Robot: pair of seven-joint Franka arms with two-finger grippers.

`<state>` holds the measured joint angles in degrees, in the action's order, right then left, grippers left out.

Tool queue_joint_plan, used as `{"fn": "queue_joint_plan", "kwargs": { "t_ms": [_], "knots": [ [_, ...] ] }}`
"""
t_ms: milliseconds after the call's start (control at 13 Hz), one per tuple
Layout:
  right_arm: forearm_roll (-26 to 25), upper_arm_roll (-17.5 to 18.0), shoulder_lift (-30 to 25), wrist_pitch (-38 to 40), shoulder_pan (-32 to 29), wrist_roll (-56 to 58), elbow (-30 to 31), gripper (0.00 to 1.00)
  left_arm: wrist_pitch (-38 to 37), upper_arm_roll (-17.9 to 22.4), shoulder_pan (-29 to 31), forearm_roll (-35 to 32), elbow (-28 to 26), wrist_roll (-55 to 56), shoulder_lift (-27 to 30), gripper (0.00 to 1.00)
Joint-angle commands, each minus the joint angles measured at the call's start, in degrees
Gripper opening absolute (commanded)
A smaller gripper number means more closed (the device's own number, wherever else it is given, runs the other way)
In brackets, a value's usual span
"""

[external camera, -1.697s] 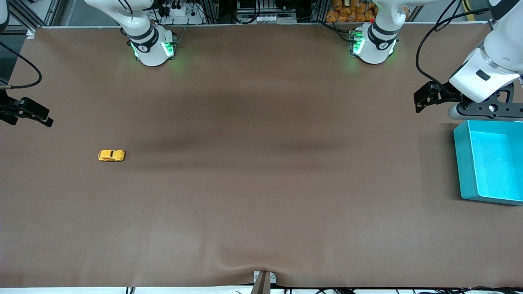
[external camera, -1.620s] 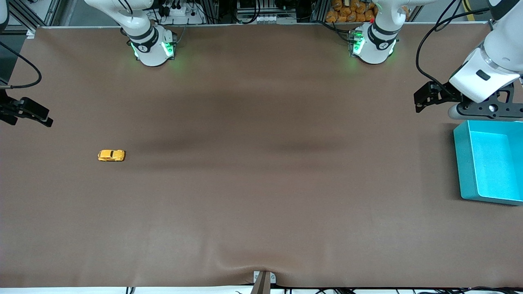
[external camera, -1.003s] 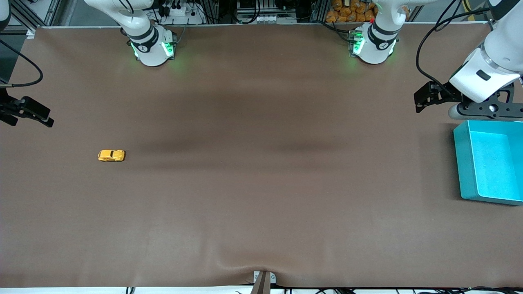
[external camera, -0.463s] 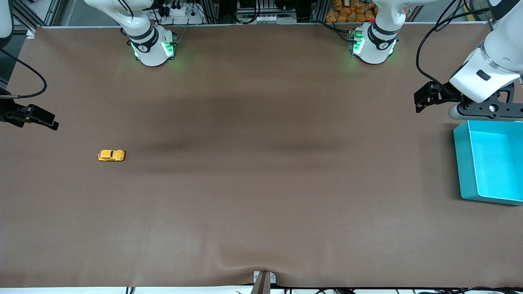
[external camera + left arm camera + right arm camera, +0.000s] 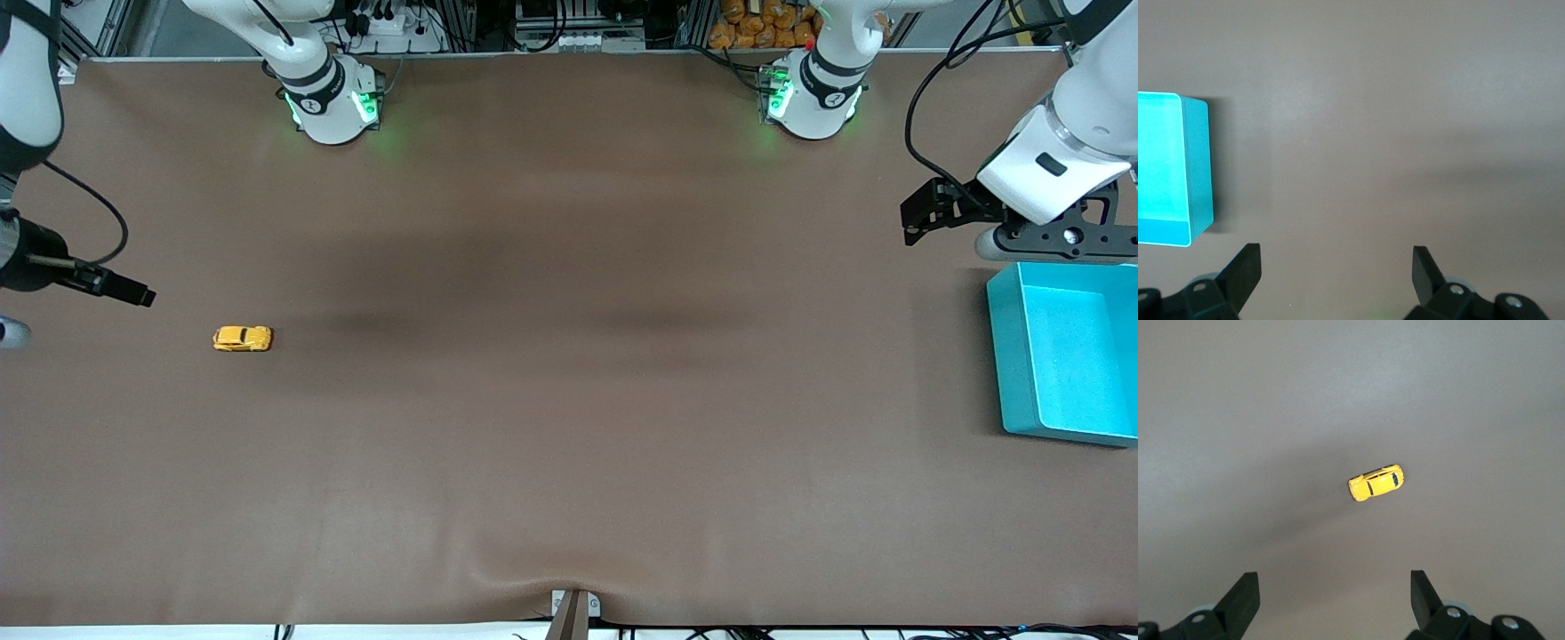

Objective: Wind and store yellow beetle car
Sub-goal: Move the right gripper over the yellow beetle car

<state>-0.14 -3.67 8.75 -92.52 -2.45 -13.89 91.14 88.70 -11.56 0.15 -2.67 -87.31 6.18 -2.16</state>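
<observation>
The yellow beetle car (image 5: 242,339) stands on its wheels on the brown table toward the right arm's end. In the right wrist view the car (image 5: 1375,483) lies ahead of the jaws, apart from them. My right gripper (image 5: 142,296) hovers over the table edge beside the car, open and empty (image 5: 1335,580). My left gripper (image 5: 909,222) waits over the table next to the teal bin (image 5: 1009,356), open with nothing between its fingers (image 5: 1337,260).
The teal bin (image 5: 1198,167) sits open at the left arm's end of the table. Both arm bases (image 5: 333,102) (image 5: 811,98) stand along the table's back edge. A small clamp (image 5: 573,609) sits at the table edge nearest the front camera.
My right gripper has swung in from the table's end toward the car. The car, the bin and the left arm have not moved.
</observation>
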Motion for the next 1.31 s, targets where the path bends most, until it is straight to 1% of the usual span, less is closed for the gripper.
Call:
{"fn": "queue_joint_plan", "kwargs": {
  "t_ms": [0, 77, 309, 386, 540, 772, 849, 926, 1003, 1234],
  "knots": [
    [-0.48, 0.33, 0.74, 0.59, -0.62, -8.12, -1.14, 1.00, -0.37, -0.13, 0.38, -0.14, -0.05, -1.08, 0.14, 1.00],
    [-0.48, 0.33, 1.27, -0.02, -0.36, -11.56, -1.14, 1.00, -0.29, -0.13, 0.38, -0.14, 0.03, -1.08, 0.14, 1.00],
    [0.39, 0.33, 1.97, -0.38, -0.71, -13.96, -0.79, 1.00, -0.37, -0.22, 0.29, -0.14, 0.03, -1.08, 0.14, 1.00],
    [3.71, 0.24, 2.41, -1.43, -1.49, -18.50, -0.27, 1.00, -0.37, -0.22, 0.29, -0.14, 0.03, -1.08, 0.14, 1.00],
    [5.23, 0.24, 2.94, -2.58, -1.94, -24.31, 0.53, 1.00, -0.37, -0.22, 0.20, -0.14, 0.03, -1.08, 0.14, 1.00],
    [5.24, 0.16, 4.87, -3.98, -1.68, -36.34, 0.70, 1.00, -0.37, -0.22, 0.03, -0.14, 0.03, -1.08, 0.14, 1.00],
    [5.15, 0.16, 5.49, -4.86, -1.50, -42.13, 1.23, 1.00, -0.37, -0.22, 0.03, -0.14, 0.12, -1.08, 0.14, 1.00],
    [4.28, 0.24, 6.88, -4.86, -1.07, -48.27, 1.23, 1.00, -0.37, -0.22, -0.06, -0.14, 0.12, -1.08, 0.14, 1.00],
    [3.66, 0.24, 8.03, -4.86, -0.80, -52.08, 1.15, 1.00, -0.37, -0.30, -0.15, -0.14, 0.12, -1.08, 0.14, 1.00],
    [3.57, 0.24, 8.30, -5.82, -1.06, -53.17, 2.37, 1.00, -0.37, -0.30, -0.24, -0.14, 0.21, -0.99, 0.14, 1.00]
  ]
}}
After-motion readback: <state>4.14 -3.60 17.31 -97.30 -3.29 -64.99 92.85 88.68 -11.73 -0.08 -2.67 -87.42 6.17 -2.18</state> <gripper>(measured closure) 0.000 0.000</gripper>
